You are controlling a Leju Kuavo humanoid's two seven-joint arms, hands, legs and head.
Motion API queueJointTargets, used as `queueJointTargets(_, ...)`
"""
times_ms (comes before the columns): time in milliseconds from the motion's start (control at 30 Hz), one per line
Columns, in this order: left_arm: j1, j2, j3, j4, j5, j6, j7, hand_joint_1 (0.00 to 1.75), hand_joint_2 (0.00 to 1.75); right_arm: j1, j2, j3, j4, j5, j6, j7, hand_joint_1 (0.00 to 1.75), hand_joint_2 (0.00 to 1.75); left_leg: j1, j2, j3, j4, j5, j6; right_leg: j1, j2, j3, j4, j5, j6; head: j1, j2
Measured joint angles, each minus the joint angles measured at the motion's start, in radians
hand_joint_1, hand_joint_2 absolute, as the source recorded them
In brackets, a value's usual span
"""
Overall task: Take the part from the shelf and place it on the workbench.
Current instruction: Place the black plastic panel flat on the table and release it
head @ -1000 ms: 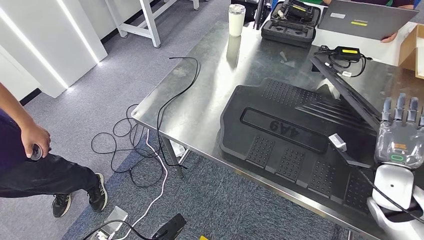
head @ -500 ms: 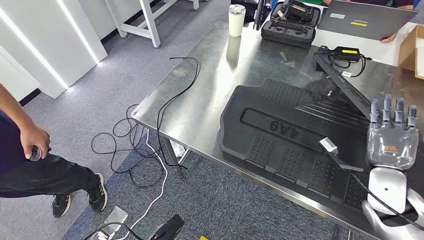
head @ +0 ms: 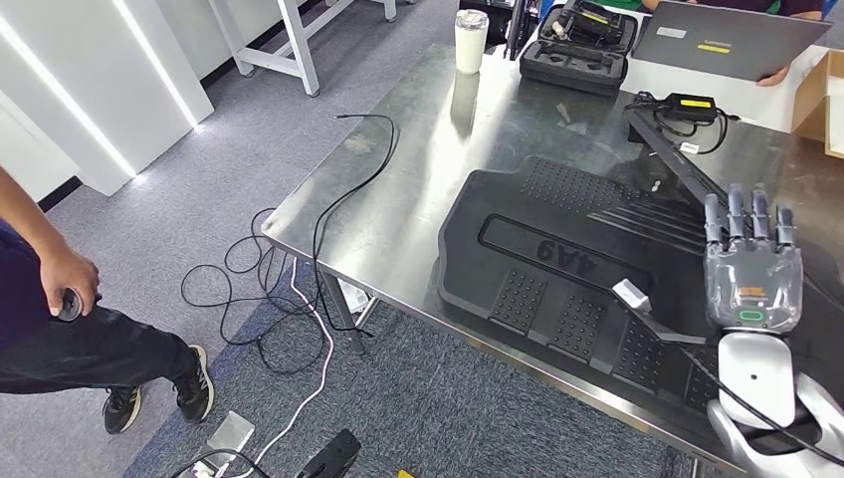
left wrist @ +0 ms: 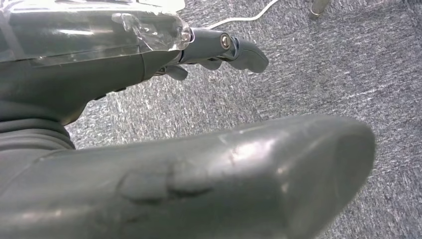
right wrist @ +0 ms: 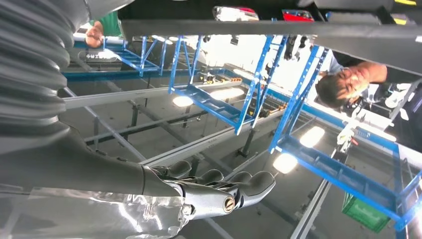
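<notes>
Right hand raised, fingers straight and empty; left hand hangs loosely open.

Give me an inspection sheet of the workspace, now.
Surface: steel bench, bare at its left end.
Job's things: black panel flat on the bench; black strip lying across it.
Clutter: tumbler, tool case, laptop, adapter, box.
Hands: right hand above the strip, fingers straight, grasp unclear; left hand over carpet, holding nothing.
Cables: black cable off the bench edge; white cable on the floor.
Surroundings: person standing at left.
</notes>
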State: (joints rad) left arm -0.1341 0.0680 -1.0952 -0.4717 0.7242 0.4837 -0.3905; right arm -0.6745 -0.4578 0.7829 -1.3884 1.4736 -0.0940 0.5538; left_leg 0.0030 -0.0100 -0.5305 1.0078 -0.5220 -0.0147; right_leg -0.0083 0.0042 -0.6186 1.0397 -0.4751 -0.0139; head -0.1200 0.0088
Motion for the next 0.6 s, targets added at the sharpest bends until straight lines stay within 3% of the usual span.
queueJointTargets(300, 0.002, 0.0, 0.0, 0.0, 0.006, 0.006, -0.004, 0.0, 0.0, 0.013, -0.004, -0.007, -0.038, -0.055, -0.053, 0.018, 0.0, 1.75, 0.0, 0.0, 0.001, 0.0, 0.0, 0.0, 0.0, 0.0, 0.001, 0.0, 0.0, 0.0, 0.0, 0.0)
queueJointTargets(600, 0.001, 0.0, 0.0, 0.0, 0.023, 0.005, -0.004, 0.0, 0.0, 0.097, -0.034, -0.096, -0.121, -0.278, -0.333, 0.047, 0.0, 1.75, 0.0, 0.0, 0.002, 0.0, -0.001, 0.0, 0.0, 0.0, 0.001, 0.0, 0.0, 0.0, 0.0, 0.0)
